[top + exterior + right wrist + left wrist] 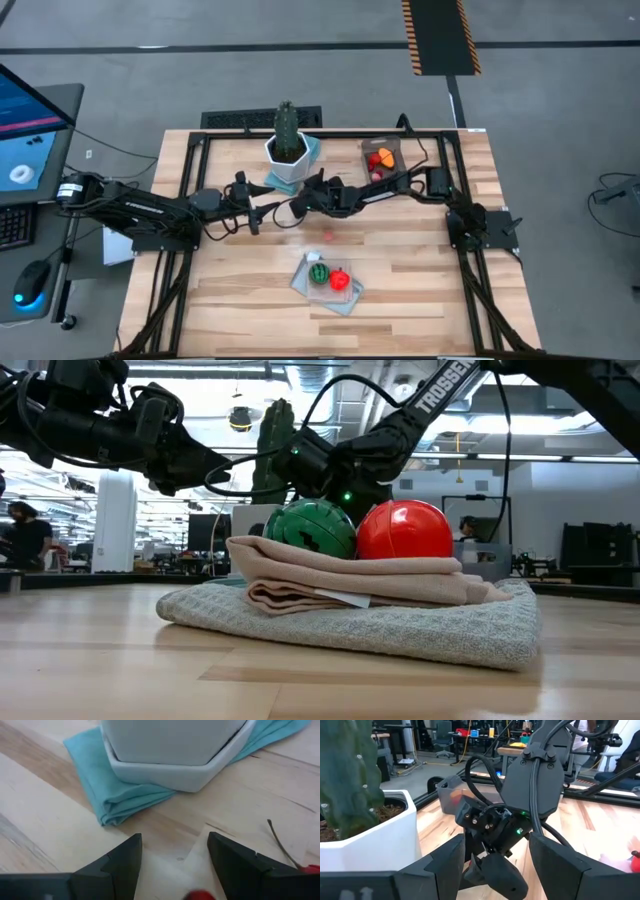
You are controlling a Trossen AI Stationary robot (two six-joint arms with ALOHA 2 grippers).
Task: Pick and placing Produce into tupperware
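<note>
The tupperware [365, 160] stands at the table's far right, with orange and red produce [382, 157] inside. A green-striped ball [318, 272] and a red ball [339, 280] rest on a folded cloth [330, 295] near the front. A tiny pink bit [329, 237] lies on bare wood. My right gripper [175, 840] is open and low over the table just in front of the white pot [175, 750]. A red piece [200, 895] shows between its fingers at the picture's edge; I cannot tell if they touch it. My left gripper [495, 845] waits open, facing the right gripper.
A cactus [287, 125] stands in the white hexagonal pot [288, 152] on a teal cloth [115, 795], close ahead of my right gripper. Another red bit with a thin stem [311, 868] lies beside it. A monitor and mouse sit off the table's left side.
</note>
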